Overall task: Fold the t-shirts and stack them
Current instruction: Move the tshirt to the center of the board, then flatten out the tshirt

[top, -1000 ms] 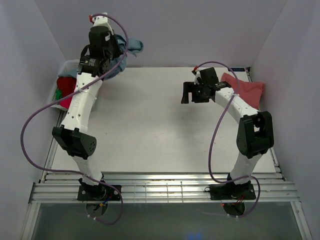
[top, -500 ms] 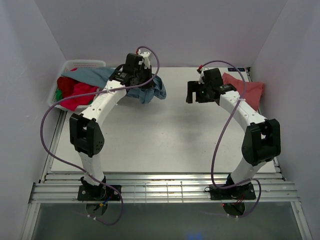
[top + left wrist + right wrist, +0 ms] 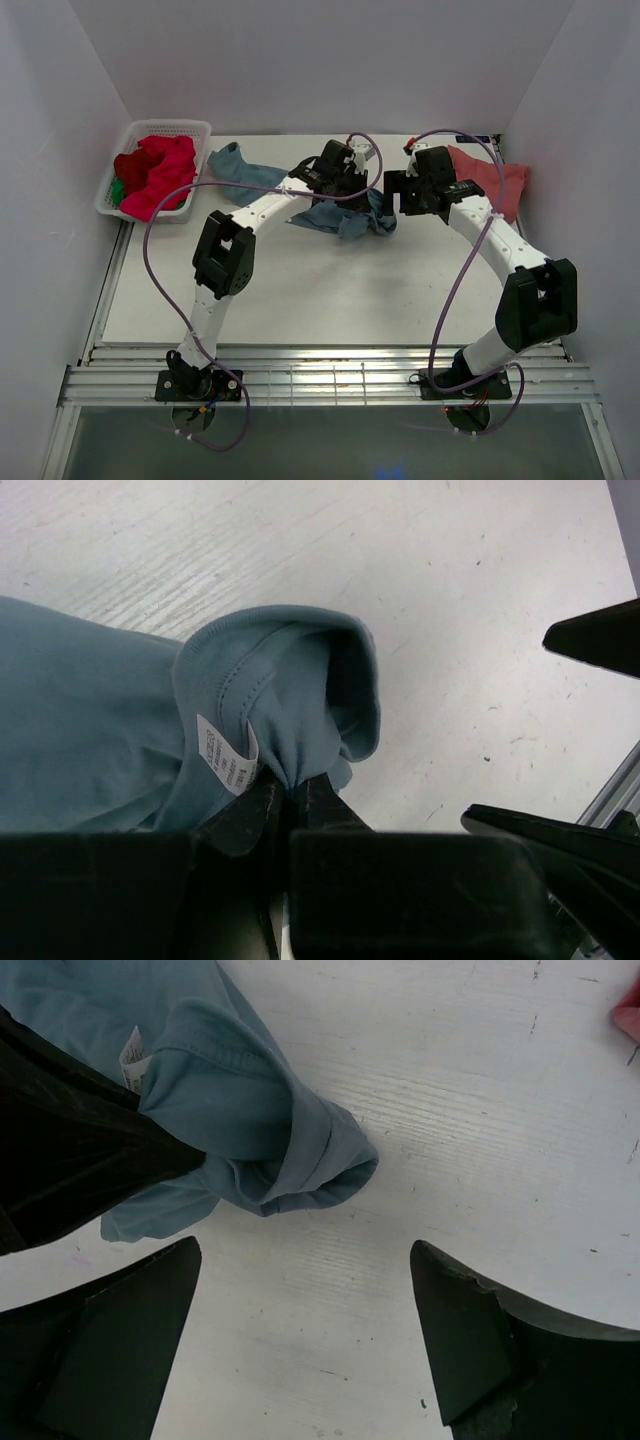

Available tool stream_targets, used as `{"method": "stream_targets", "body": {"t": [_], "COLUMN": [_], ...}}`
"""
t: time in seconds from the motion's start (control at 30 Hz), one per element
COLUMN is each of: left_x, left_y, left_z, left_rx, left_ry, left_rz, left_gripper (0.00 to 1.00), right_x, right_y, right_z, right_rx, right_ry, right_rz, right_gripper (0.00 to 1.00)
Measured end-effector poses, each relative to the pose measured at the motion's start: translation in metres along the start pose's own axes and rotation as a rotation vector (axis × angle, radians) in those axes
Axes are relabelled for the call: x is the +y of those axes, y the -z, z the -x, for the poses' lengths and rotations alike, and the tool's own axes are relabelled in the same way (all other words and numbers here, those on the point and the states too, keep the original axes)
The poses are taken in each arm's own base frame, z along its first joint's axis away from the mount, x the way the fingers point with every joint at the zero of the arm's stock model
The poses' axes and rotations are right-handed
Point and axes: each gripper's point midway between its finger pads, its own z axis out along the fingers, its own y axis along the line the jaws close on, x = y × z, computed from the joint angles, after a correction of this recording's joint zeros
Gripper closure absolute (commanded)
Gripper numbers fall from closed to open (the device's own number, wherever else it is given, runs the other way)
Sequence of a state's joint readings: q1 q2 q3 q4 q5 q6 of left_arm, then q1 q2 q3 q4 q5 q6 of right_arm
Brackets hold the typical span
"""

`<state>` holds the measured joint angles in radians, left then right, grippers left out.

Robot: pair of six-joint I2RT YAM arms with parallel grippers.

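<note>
- While the left claw [image 3: 290,785] pinches its collar, the blue shirt [image 3: 342,222] lies mid-table.
- The right claw [image 3: 300,1260] gapes open beside it.
- Red shirts [image 3: 165,170] sit in the basket [image 3: 170,124].

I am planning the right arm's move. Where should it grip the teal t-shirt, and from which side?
Probably its rolled collar fold, from above: it sticks out free beside the left gripper, which pinches the teal t-shirt at the label, just ahead of the open right gripper.
</note>
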<state>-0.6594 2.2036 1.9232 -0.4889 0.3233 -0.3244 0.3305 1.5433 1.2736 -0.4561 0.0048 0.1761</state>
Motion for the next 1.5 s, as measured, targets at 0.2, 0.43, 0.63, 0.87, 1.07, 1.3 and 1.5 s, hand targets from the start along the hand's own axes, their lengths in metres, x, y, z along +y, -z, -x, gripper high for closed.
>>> {"method": "stream_targets", "body": {"t": [0.2, 0.43, 0.63, 0.87, 1.07, 1.3, 1.5], "left_x": [0.009, 0.034, 0.091, 0.195, 0.211, 0.216, 0.222], "left_y": [0.006, 0.071, 0.147, 0.169, 0.171, 0.174, 0.176], "left_z": [0.021, 0.056, 0.083, 0.028, 0.008, 0.000, -0.003], "left_rx": [-0.096, -0.262, -0.415, -0.339, -0.301, -0.301, -0.302], "left_ry": [-0.051, -0.090, -0.033, 0.149, 0.192, 0.225, 0.250], "left_rz": [0.043, 0.211, 0.389, 0.589, 0.626, 0.633, 0.631], "left_gripper": [0.10, 0.02, 0.02, 0.02, 0.02, 0.03, 0.03], "right_x": [0.009, 0.042, 0.072, 0.090, 0.094, 0.089, 0.067], "right_y": [0.004, 0.008, -0.015, -0.055, -0.059, -0.039, -0.029], "right_z": [0.001, 0.010, -0.001, -0.023, -0.038, -0.037, -0.047], "right_rx": [-0.010, -0.048, 0.009, 0.122, 0.179, 0.153, 0.156], "right_ry": [-0.001, 0.027, 0.074, 0.126, 0.172, 0.237, 0.261], "right_rz": [0.048, 0.187, 0.272, 0.304, 0.244, 0.138, 0.041], "right_gripper": [0.04, 0.02, 0.18, 0.33, 0.41, 0.46, 0.47]}}
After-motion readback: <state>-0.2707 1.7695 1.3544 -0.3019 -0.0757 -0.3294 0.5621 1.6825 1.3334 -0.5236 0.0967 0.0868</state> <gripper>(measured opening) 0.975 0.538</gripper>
